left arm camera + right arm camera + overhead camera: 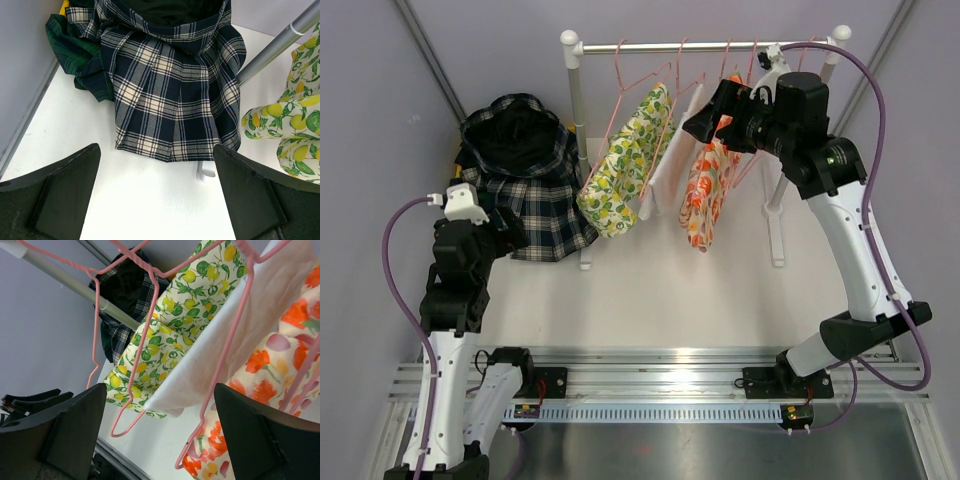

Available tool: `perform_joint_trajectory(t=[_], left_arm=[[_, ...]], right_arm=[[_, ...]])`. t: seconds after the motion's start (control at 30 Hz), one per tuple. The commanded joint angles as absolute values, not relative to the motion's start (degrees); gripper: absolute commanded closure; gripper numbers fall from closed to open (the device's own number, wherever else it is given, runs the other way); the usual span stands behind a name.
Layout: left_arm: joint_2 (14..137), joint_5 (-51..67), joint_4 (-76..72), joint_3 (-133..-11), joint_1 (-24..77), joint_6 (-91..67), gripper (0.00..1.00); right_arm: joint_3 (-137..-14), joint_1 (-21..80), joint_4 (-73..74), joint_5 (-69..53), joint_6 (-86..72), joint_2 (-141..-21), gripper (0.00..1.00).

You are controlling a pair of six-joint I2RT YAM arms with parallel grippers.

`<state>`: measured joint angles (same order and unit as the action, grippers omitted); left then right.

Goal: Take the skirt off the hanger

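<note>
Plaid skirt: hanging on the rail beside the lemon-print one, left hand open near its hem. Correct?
No. The plaid skirt lies on the table, not on the rail, as the left wrist view shows. The lemon-print skirt does hang there, and the left hand is open near the plaid hem.

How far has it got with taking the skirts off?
Done: plaid skirts lie heaped on the table. In hand: the right gripper, open and empty, hovers beside the orange floral skirt. Left: that one and the lemon-print skirt hang on the rail.

Lemon-print skirt (186,305) beside white cloth (200,371)
</note>
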<state>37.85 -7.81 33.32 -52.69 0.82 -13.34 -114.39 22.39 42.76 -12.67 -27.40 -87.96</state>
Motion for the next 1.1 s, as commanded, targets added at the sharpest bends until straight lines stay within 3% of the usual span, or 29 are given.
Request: perform_joint_trajectory(t=[0.0, 0.43, 0.6, 0.63, 0.7, 0.77, 0.8, 0.93, 1.07], left_arm=[[37.00, -6.15, 30.32, -52.12, 0.97, -12.31, 0.01], [36.04, -5.71, 30.41, -51.07, 0.97, -12.48, 0.01], [34.90, -5.54, 29.80, -49.84, 0.97, -12.48, 0.01], [34.72, -5.62, 29.71, -49.31, 0.97, -12.48, 0.01], [34.45, -5.45, 29.53, -48.96, 0.97, -12.48, 0.01], [34.28, -5.01, 29.44, -48.87, 0.97, -12.57, 0.01], [34.36, -4.75, 29.44, -49.04, 0.97, -12.74, 0.01], [35.07, 2.95, 28.92, -51.50, 0.97, -12.83, 0.01], [35.77, 9.74, 25.85, -57.11, 1.75, -14.15, 0.01]], right_arm=[[-116.36, 22.59, 41.57, -10.20, -25.49, -85.60, 0.04], [-116.27, 22.59, 38.32, -8.35, -24.61, -91.84, 0.07], [-124.07, 22.59, 40.69, -9.14, -24.08, -99.74, 0.31], [-126.71, 22.59, 42.35, -8.71, -23.82, -101.50, 0.45], [-128.13, 22.59, 43.15, -8.70, -23.82, -102.30, 0.60], [-128.15, 22.59, 43.24, -8.09, -23.82, -101.78, 0.83], [-127.71, 22.59, 43.24, -7.74, -23.91, -101.08, 0.89], [-126.30, 22.59, 44.20, -6.33, -22.86, -97.48, 1.00], [-127.00, 22.59, 46.57, -5.71, -22.15, -93.18, 1.00]])
